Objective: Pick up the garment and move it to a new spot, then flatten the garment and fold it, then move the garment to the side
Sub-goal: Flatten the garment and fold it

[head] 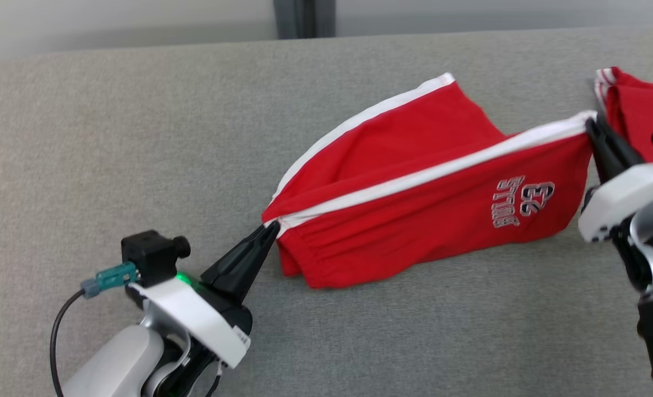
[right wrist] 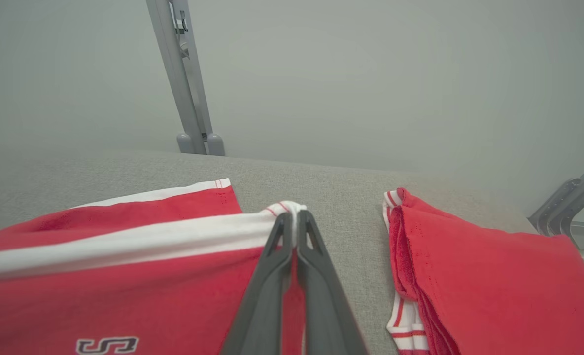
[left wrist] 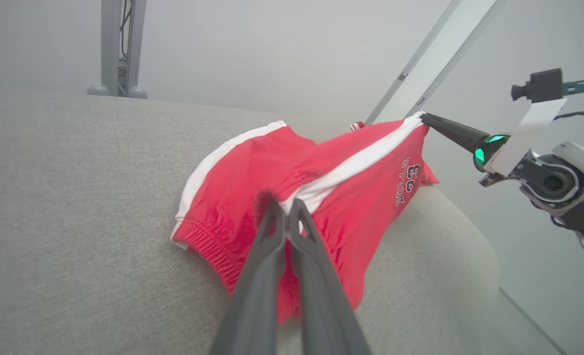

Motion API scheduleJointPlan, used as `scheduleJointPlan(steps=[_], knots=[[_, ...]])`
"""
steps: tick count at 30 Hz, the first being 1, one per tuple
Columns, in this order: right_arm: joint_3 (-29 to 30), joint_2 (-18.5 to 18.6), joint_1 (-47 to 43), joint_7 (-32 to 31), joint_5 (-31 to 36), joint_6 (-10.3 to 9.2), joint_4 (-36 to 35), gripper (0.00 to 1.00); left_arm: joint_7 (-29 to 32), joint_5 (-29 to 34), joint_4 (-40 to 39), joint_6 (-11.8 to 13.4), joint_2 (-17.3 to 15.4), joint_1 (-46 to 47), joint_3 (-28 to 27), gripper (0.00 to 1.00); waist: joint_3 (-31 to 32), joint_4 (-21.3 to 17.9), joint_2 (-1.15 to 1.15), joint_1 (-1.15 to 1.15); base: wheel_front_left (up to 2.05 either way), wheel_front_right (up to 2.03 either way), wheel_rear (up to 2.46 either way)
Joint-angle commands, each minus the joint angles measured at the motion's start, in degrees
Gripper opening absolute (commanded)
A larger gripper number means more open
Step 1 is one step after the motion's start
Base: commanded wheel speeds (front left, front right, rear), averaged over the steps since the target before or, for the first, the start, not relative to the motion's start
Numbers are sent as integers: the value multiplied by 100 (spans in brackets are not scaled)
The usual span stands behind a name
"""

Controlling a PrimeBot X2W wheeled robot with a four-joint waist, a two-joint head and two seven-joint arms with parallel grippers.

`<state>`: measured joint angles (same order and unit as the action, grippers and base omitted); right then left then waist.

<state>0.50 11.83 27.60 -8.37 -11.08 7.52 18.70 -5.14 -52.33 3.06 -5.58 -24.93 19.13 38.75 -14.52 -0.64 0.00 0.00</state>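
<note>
The red shorts are in the middle of the grey fabric surface, stretched between the two grippers. The left gripper has its two dark fingers pressed together on the corner of the shorts at the gathered waistband, just where the white stripe ends. In the left wrist view the fingertips meet with red and white cloth pinched between them. The right gripper is clamped on the opposite end of the same stripe, at the hem of the leg. In the right wrist view the white edge is folded over between its closed tips. The stripe runs as a nearly straight, tight line from one gripper to the other, rising toward the right in the head view. Below it the front panel hangs with soft wrinkles, and its lower edge touches the surface. The grey printed lettering sits on this panel near the right gripper (it reads sideways from the head camera). The other leg of the shorts lies behind the stripe, toward the far edge. A second red garment with white trim lies folded just beyond the right gripper, apart from the shorts. A grey metal post stands behind the far edge of the surface.
</note>
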Motion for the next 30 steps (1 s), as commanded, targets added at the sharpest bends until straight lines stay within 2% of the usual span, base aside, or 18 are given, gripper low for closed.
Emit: scheduleJointPlan(steps=[1, 10, 11, 13, 22, 30], knots=[[3, 100, 250, 96, 66, -6, 194, 0, -30, -66, 93, -38, 57, 153, -48, 0, -194, 189, 0, 0, 0, 0, 0], [-493, 196, 1862, 504, 424, -5, 1785, 0, 7, -621, 764, -130, 602, 808, -172, 0, -669, 677, 0, 0, 0, 0, 0], [-493, 196, 1862, 504, 424, -5, 1785, 0, 7, -621, 764, -130, 602, 808, -172, 0, -669, 677, 0, 0, 0, 0, 0], [-643, 190, 2274, 597, 568, -5, 2277, 0, 22, -725, 881, -156, 691, 953, -171, 0, -787, 788, 0, 0, 0, 0, 0], [-742, 68, 3252, 845, 919, -5, 3551, 0, -162, -570, 1196, -191, 760, 1439, 47, 0, -1129, 962, 0, 0, 0, 0, 0], [-721, -30, 3724, 1138, 1109, -5, 4267, 0, -328, -536, 1426, -192, 814, 1737, 305, 0, -1289, 973, 0, 0, 0, 0, 0]])
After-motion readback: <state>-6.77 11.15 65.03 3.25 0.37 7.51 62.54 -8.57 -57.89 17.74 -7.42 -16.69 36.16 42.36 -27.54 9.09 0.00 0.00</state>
